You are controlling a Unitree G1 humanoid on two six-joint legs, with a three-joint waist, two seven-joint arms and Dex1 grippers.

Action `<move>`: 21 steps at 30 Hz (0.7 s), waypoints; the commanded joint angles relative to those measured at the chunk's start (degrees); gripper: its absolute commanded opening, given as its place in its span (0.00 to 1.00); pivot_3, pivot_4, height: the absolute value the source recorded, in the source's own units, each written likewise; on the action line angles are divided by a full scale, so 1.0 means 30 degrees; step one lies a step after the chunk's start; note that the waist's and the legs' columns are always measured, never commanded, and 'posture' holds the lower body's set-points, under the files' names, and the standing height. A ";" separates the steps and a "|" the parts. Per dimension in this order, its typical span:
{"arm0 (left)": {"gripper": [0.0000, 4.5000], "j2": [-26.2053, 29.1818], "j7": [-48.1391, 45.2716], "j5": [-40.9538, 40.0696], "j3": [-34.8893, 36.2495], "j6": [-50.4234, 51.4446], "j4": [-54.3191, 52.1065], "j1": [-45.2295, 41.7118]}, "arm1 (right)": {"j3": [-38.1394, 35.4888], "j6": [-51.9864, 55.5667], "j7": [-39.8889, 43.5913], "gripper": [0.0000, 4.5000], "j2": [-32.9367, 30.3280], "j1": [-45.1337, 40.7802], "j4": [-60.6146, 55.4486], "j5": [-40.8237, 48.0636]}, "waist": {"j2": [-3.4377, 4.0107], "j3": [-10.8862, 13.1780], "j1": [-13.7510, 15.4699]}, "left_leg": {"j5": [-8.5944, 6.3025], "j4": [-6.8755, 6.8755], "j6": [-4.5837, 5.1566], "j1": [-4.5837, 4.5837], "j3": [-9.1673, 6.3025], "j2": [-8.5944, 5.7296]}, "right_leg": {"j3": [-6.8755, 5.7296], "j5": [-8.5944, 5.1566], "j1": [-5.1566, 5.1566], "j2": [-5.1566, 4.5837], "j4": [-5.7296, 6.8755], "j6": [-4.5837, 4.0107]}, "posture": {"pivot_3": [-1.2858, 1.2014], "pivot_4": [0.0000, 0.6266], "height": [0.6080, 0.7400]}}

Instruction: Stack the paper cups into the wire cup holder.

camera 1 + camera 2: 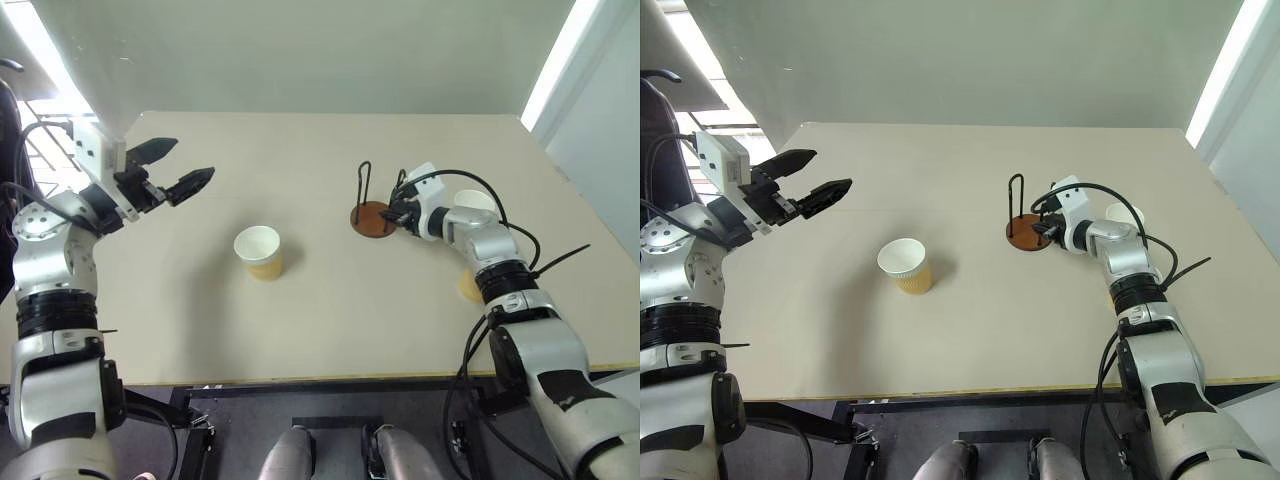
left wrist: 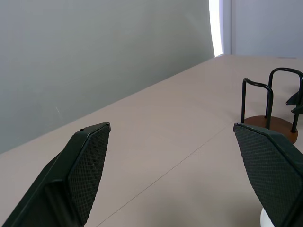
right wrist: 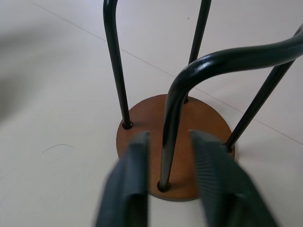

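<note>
On the desk (image 1: 330,310), right of centre: the holder (image 1: 371,216) stands upright, a brown disc base with two thin black wire loops rising from it.
Right gripper (image 3: 166,187): it reaches in from the right, its jaws set either side of one upright wire of the near loop, well above the base. A narrow gap shows on each side of the wire, so I judge the jaws nearly closed, and I cannot tell whether they already pinch it.
Left gripper (image 1: 172,170): raised above the desk's left side, jaws wide open, holding nothing.
Cups: one cup (image 1: 259,251) stands upright, mouth up, left of the holder and well apart from it. A second cup (image 1: 1124,214) sits behind the right forearm, mostly hidden. A tan edge of a third cup (image 1: 469,285) peeks out under the right wrist. None sits in the holder.
Step in hand: by my reading, the right arm is steadying or shifting the holder before any cup goes in.
Doing it well: grip the wire low, near the base, so the light stand does not tip. Close squarely on the wire, not at an angle. Any slide should keep the disc flat on the desk.
Risk: a pull high on the loop could lever the base up. The forearm is near the cups behind and below it and could knock them.
Left arm's part: it looks ready to go to the middle cup.
</note>
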 commanded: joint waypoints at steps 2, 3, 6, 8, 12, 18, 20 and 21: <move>1.00 0.0577 -0.0544 -0.0142 0.0214 0.0301 -0.0438 -0.0060 | -0.0239 -0.0060 0.0624 0.01 -0.0191 -0.0418 -0.0264 0.0288 | 0.0000 0.0000 -0.0003 | 0.0000 0.0000 0.0000 0.0003 -0.0001 0.0001 | 0.0000 -0.0001 0.0000 0.0001 0.0005 -0.0002 | 0.52 0.24 1.00; 1.00 0.0619 -0.0873 -0.0239 0.0153 0.0565 -0.0433 -0.0012 | -0.0241 -0.0029 0.0796 0.01 -0.0276 -0.0397 -0.0304 0.0304 | -0.0001 0.0000 -0.0003 | 0.0000 0.0000 -0.0001 0.0002 0.0000 0.0000 | 0.0000 -0.0002 0.0000 0.0000 0.0005 -0.0003 | 0.52 0.24 1.00; 1.00 0.0921 -0.1983 -0.0217 -0.0073 0.1016 -0.0112 0.0003 | -0.0245 0.0105 0.1425 0.01 -0.0637 -0.0281 -0.0491 0.0347 | 0.0000 0.0000 0.0000 | 0.0000 0.0000 -0.0001 0.0001 -0.0001 0.0000 | 0.0000 -0.0002 0.0000 0.0000 0.0002 -0.0003 | 0.52 0.24 1.00; 1.00 0.1150 -0.2618 -0.0097 -0.0202 0.1137 0.0234 -0.0076 | -0.0222 0.0193 0.1820 0.01 -0.0851 -0.0192 -0.0625 0.0356 | 0.0000 0.0000 0.0008 | -0.0001 0.0000 -0.0002 -0.0006 -0.0002 -0.0001 | -0.0001 -0.0002 0.0000 0.0000 -0.0002 -0.0003 | 0.52 0.24 1.00; 1.00 0.1441 -0.3626 0.0186 -0.0561 0.1008 0.0698 -0.0150 | -0.0141 0.0414 0.2686 0.01 -0.1151 -0.0021 -0.1055 0.0461 | 0.0000 0.0000 0.0002 | -0.0002 0.0000 -0.0005 -0.0009 -0.0006 0.0000 | -0.0004 -0.0004 -0.0003 0.0000 -0.0004 -0.0006 | 0.52 0.24 1.00; 1.00 0.1534 -0.4582 0.0393 -0.0938 0.0849 0.1481 -0.0681 | 0.0218 0.1830 0.5308 0.01 -0.1863 0.0939 -0.3751 0.1091 | -0.0001 0.0000 0.0015 | 0.0000 0.0001 -0.0003 -0.0012 -0.0009 0.0000 | -0.0009 -0.0007 -0.0004 0.0000 0.0000 -0.0011 | 0.52 0.24 1.00; 1.00 0.1483 -0.4734 0.0553 -0.0996 0.0548 0.1753 -0.0911 | 0.0336 0.2413 0.5884 0.01 -0.2133 0.1398 -0.4912 0.1250 | -0.0001 0.0000 0.0004 | 0.0003 0.0005 -0.0001 -0.0018 -0.0008 -0.0001 | -0.0008 -0.0006 -0.0003 0.0000 -0.0004 -0.0009 | 0.52 0.24 1.00; 1.00 0.1456 -0.4821 0.0612 -0.1022 0.0442 0.1885 -0.1031 | 0.0383 0.2727 0.6148 0.01 -0.2265 0.1629 -0.5514 0.1358 | -0.0001 0.0000 0.0008 | 0.0003 0.0005 -0.0001 -0.0019 -0.0008 -0.0001 | -0.0008 -0.0006 -0.0003 0.0000 -0.0006 -0.0009 | 0.52 0.24 1.00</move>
